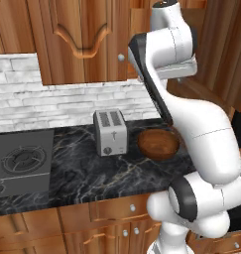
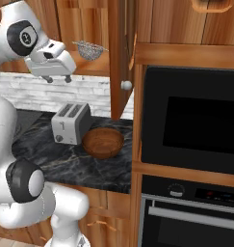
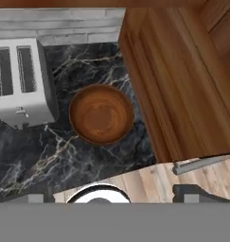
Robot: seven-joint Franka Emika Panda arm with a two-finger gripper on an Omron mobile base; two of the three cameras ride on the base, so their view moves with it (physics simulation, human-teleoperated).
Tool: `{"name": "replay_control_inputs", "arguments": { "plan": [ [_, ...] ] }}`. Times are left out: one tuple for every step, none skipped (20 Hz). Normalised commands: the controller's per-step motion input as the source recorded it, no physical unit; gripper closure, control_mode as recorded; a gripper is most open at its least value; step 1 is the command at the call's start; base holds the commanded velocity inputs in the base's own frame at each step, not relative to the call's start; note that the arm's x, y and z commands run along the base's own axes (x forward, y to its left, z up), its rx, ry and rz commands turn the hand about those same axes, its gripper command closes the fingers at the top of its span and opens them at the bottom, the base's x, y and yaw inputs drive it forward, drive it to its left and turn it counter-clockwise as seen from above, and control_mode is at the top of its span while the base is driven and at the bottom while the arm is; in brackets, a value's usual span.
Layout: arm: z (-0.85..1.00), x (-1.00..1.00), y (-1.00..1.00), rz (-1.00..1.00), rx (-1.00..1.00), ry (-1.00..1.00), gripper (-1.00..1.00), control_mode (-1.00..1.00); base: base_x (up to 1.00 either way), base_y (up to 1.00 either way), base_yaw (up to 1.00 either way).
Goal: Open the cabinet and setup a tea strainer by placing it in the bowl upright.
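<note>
Evidently the cabinet (image 2: pixel 119 58) door stands ajar at frame centre, exposing the tea strainer (image 2: pixel 89 49) on its shelf, upper left. The gripper (image 2: pixel 58 78) hangs beside it, jaws wide and empty, while the bowl (image 2: pixel 103 143) waits below by the toaster (image 2: pixel 69 124).

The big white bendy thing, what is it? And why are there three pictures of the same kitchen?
It is a robot arm with a pincer at its end for grabbing things. Two cameras ride behind it, one on its left and one on its right, so you see the same kitchen from two sides. The third camera sits on the hand and looks straight down.

On the dark marble counter stand a silver toaster and a brown wooden bowl, which is empty. Up in the open cabinet, a little wire tea strainer rests on the shelf. The pincer is open, holds nothing, and hangs just beside the strainer's shelf.
</note>
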Motion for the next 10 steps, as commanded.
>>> {"name": "replay_control_inputs", "arguments": {
  "plan": [
    [0.0, -0.28, 0.0, 0.17, 0.12, -0.67, -1.0, -1.0, 0.0, 0.0, 0.0],
    [0.08, -0.19, 0.0, 0.18, 0.06, -0.63, -1.0, -1.0, 0.0, 0.0, 0.0],
    [0.09, -0.08, 0.01, 0.19, 0.01, -0.61, -1.0, -1.0, 0.0, 0.0, 0.0],
    [0.09, 0.0, 0.05, 0.2, 0.0, -0.59, -1.0, -1.0, 0.0, 0.0, 0.0],
    [0.08, 0.0, 0.23, 0.23, 0.0, -0.58, -1.0, -1.0, 0.0, 0.0, 0.0],
    [0.24, 0.21, 0.29, 0.25, 0.0, -0.55, -1.0, -1.0, 0.0, 0.0, 0.0],
    [0.34, 0.31, 0.29, 0.25, 0.02, -0.51, -1.0, -1.0, 0.0, 0.0, 0.0],
    [0.53, 0.29, 0.2, 0.24, 0.03, -0.53, -1.0, -1.0, 0.0, 0.0, 0.0],
    [0.61, 0.24, 0.25, 0.25, 0.02, -0.49, -1.0, -1.0, 0.0, 0.0, 0.0],
    [0.67, 0.17, 0.16, 0.23, 0.0, -0.44, -1.0, -1.0, 0.0, 0.0, 0.0]
  ]
}}
